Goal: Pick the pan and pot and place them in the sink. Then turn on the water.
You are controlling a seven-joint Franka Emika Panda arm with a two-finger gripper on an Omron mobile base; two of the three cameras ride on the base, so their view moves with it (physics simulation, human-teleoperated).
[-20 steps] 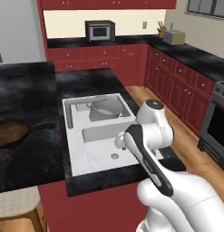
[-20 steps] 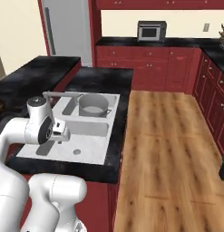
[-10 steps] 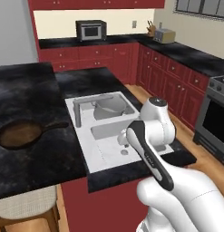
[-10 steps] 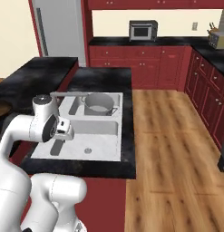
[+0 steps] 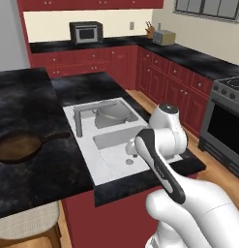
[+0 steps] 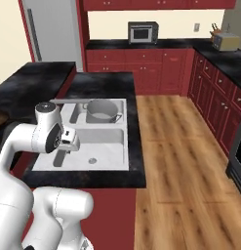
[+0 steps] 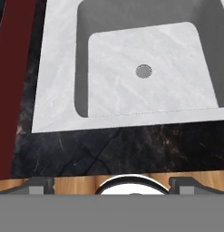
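Hanging above the near basin of the white double-basin sink [image 5: 107, 160], the gripper [image 6: 62, 157] is pointing down with its fingers standing wide apart and holding nothing. Looking through the hand view, the two dark fingertips [image 7: 38, 185] are sitting far apart at the bottom edge, and beyond them the near basin with its round drain [image 7: 143, 71] is lying bare, framed by the black speckled counter [image 7: 131, 149]. The grey pot [image 6: 101, 111] is already sitting inside the far basin, upright, just beside the short grey faucet post [image 5: 78, 122] that is rising from the sink's left rim. The dark-brown pan [image 5: 19, 147] is resting on the black counter to the left of the sink, close to it, with its short black handle aiming toward the sink. A microwave [image 5: 86, 32] is standing on the far counter against the wall, with red cabinets [image 6: 161, 68] running below it.
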